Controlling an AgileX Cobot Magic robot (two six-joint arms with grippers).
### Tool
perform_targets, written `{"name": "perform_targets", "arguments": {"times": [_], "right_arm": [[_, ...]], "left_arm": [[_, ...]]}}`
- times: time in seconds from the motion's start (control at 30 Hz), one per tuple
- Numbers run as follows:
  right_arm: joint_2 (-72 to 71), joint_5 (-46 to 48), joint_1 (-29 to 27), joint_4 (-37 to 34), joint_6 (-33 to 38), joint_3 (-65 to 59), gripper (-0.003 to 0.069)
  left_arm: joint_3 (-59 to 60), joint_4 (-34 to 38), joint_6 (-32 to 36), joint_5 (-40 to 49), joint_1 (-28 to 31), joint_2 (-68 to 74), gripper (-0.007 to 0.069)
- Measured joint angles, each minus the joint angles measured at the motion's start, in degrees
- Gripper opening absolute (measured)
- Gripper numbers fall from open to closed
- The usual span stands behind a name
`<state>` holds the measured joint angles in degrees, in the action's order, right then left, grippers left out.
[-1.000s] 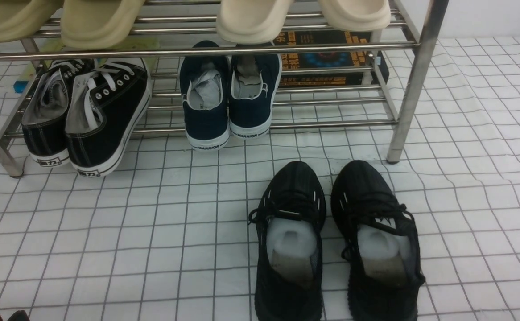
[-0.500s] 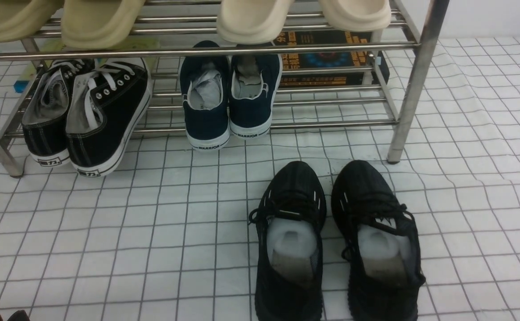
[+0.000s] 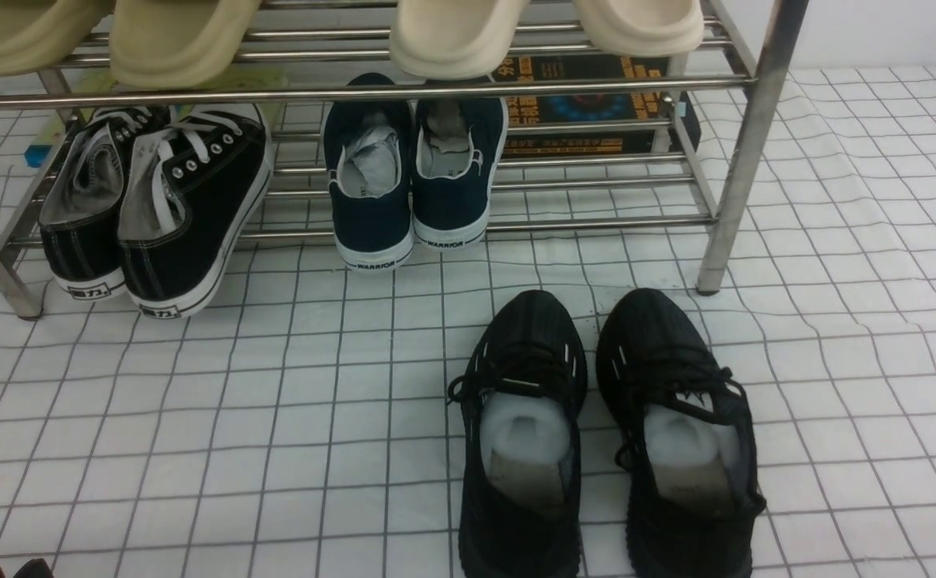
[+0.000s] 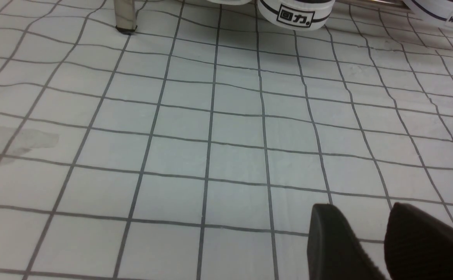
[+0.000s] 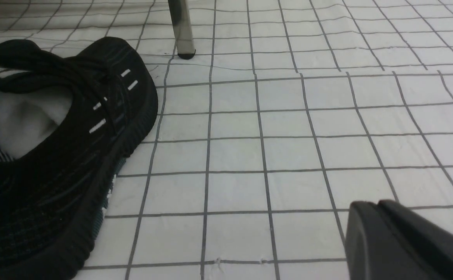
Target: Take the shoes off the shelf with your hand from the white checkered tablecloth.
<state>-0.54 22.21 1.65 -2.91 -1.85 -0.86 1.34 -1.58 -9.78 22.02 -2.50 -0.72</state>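
The shoes, a pair of all-black knit sneakers, stand side by side on the white checkered tablecloth (image 3: pixel 275 417) in front of the shelf (image 3: pixel 745 144), toes toward it: one (image 3: pixel 524 433) and the other (image 3: pixel 677 433), both with pale stuffing. The right wrist view shows one shoe (image 5: pixel 55 155) near a chrome shelf leg (image 5: pixel 182 27). My right gripper (image 5: pixel 370 204) is shut and empty, low over the cloth, beside that shoe and apart from it. My left gripper (image 4: pixel 360 208) is open with only cloth between its fingers; its tips (image 3: pixel 14 568) peek in at the front view's bottom left.
On the shelf's lower tier lean black-and-white canvas sneakers (image 3: pixel 155 209) and a navy WARRIOR pair (image 3: pixel 412 177). Beige slippers (image 3: pixel 179 40) and cream slippers (image 3: pixel 636 24) sit on the upper tier. A dark printed box (image 3: pixel 588 104) lies behind. A shelf leg (image 4: pixel 124 15) stands ahead of the left gripper.
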Motion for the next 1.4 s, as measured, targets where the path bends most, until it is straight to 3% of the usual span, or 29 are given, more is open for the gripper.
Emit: {"name": "perform_targets", "arguments": {"times": [1.4], "right_arm": [[-0.06, 0.00, 0.42, -0.14, 0.18, 0.00, 0.0099]], "left_arm": [[0.00, 0.00, 0.00, 0.00, 0.00, 0.00, 0.0239]]}}
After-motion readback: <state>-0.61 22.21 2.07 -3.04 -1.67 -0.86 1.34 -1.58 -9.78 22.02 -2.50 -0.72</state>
